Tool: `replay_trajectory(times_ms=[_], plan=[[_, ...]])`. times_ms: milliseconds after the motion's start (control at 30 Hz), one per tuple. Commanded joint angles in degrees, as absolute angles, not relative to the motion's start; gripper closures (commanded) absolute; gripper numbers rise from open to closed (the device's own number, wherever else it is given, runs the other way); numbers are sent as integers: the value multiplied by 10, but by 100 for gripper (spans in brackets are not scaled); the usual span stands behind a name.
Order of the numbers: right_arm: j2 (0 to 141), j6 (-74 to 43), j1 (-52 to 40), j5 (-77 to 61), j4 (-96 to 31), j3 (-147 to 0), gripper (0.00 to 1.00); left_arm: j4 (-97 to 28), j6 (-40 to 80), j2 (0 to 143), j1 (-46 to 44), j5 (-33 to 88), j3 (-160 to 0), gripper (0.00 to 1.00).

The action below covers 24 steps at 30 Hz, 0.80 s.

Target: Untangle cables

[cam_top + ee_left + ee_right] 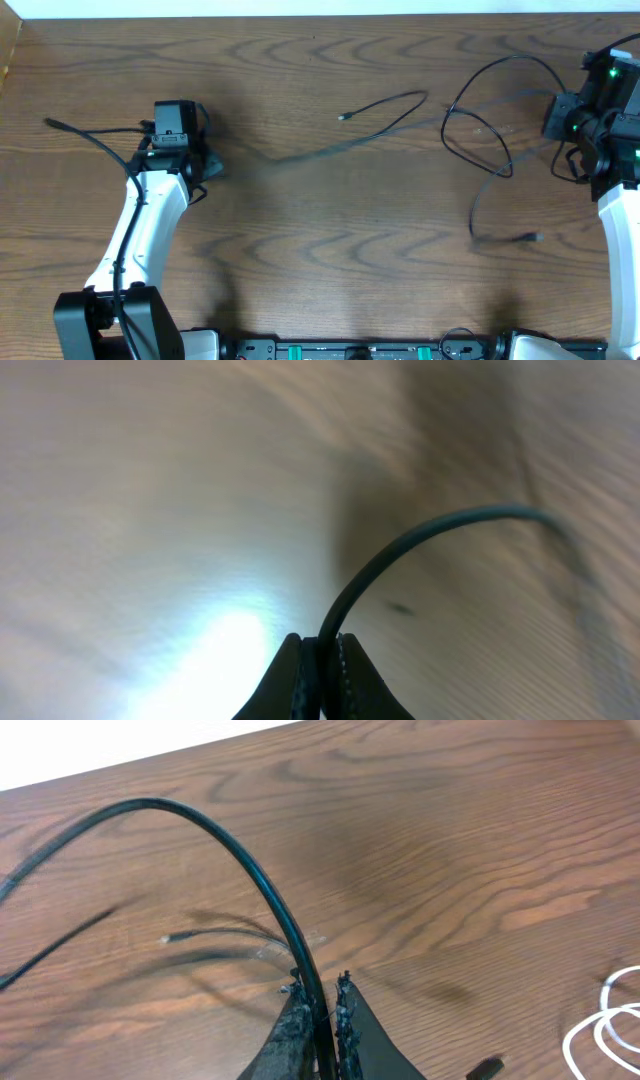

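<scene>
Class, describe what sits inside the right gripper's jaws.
The jaws of the right gripper are shut on a black cable, which arcs up and left. Below the jaw tips it is covered, so its end cannot be seen.

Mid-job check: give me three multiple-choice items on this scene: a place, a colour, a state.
1. In the overhead view, where is the looped thin black cable?
A left edge
B right side
C bottom centre
2. The thin cord at the right wrist view's lower right corner is:
A white
B red
C yellow
3. The right claw is:
A wide open
B shut on nothing
C shut on that black cable

B, its loops lie beside the right arm; A, it shows white; C, the cable is pinched in it.
</scene>
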State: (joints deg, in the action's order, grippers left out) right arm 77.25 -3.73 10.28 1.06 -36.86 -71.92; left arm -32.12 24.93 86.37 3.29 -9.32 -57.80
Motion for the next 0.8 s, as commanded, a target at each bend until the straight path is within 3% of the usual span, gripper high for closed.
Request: replay_trajectory(times_ms=[0, 233, 467, 767], plan=[[779, -46, 109, 30, -367, -723, 95, -340, 342, 860, 56, -278, -589, 92], [807, -47, 109, 30, -369, -723, 93, -377, 398, 860, 112, -287, -589, 92], [854, -84, 109, 23, -389, -723, 91, -376, 397, 860, 126, -179, -589, 92], [961, -72, 89, -255, -431, -720, 52, -375, 397, 860, 126, -122, -589, 92]])
